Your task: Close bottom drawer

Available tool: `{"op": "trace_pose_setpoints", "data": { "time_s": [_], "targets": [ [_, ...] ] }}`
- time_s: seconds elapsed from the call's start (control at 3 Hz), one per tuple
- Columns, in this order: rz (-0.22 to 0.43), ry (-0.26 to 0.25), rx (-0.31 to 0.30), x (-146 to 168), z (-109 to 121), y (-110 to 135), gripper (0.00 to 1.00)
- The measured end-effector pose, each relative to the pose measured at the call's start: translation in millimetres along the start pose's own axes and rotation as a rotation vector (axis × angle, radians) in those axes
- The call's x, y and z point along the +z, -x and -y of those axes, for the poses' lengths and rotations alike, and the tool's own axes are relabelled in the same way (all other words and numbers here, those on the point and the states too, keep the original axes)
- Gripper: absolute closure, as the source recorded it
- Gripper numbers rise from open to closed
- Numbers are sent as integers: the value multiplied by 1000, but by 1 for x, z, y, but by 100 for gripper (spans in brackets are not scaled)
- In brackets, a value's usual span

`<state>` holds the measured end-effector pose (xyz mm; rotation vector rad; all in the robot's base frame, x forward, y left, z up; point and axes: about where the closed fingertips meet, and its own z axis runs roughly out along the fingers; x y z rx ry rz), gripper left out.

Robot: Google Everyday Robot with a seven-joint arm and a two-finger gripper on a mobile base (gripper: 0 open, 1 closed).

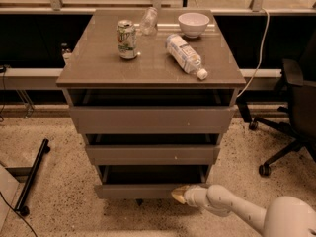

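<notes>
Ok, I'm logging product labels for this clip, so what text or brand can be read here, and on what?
Can: green and white print, too blurred to read.
Lying bottle: label print, too blurred to read.
Nothing readable anywhere else: no text shows on the bowl, on the bottom drawer, or on the gripper at the right part of that drawer's front.

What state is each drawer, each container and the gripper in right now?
Top drawer: partly open.
Middle drawer: partly open.
Bottom drawer: partly open, not yet shut.
Gripper: low, at the right part of the lowest drawer's front.
Can: upright.
Labelled bottle: lying on its side.
Clear bottle: pose unclear.
Bowl: upright.
</notes>
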<state>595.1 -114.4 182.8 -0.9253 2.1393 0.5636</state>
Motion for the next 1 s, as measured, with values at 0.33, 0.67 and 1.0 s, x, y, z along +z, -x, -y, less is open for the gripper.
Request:
{"op": "trace_pose_setpoints", "data": {
  "time_s": [0.33, 0.67, 1.0],
  "targets": [
    [20, -11, -3, 5, 9, 8, 4],
    [19, -11, -3, 5, 9, 8, 0],
    [19, -11, -3, 5, 9, 8, 0]
  ]
}}
